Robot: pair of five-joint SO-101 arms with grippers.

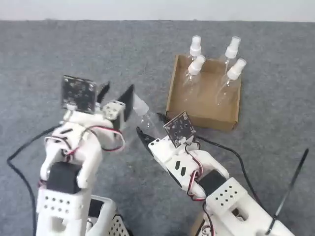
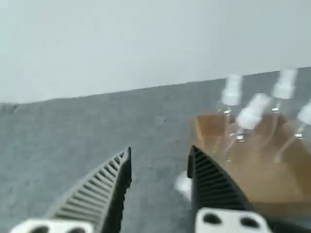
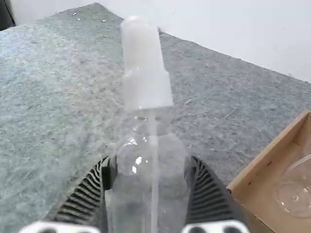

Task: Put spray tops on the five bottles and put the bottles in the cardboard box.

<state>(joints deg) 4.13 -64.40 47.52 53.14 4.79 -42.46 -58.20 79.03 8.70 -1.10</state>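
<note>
A clear bottle (image 1: 146, 118) with a white spray top (image 3: 146, 63) is held between the two arms, and my right gripper (image 1: 151, 127) is shut on its body (image 3: 148, 165). It tilts with its top toward my left gripper (image 1: 116, 96), which stands open just beside the top. In the left wrist view the left gripper (image 2: 160, 170) has nothing between its ribbed fingers. The cardboard box (image 1: 177, 93) lies behind and to the right, with several capped bottles (image 1: 197, 65) upright inside. The box (image 2: 252, 170) and its bottles (image 2: 252, 114) also show past the left fingers.
Grey carpet covers the table, with open room to the left of and behind the arms. A box corner (image 3: 282, 160) lies close beside the held bottle. Black cables (image 1: 236, 157) trail by the right arm's base.
</note>
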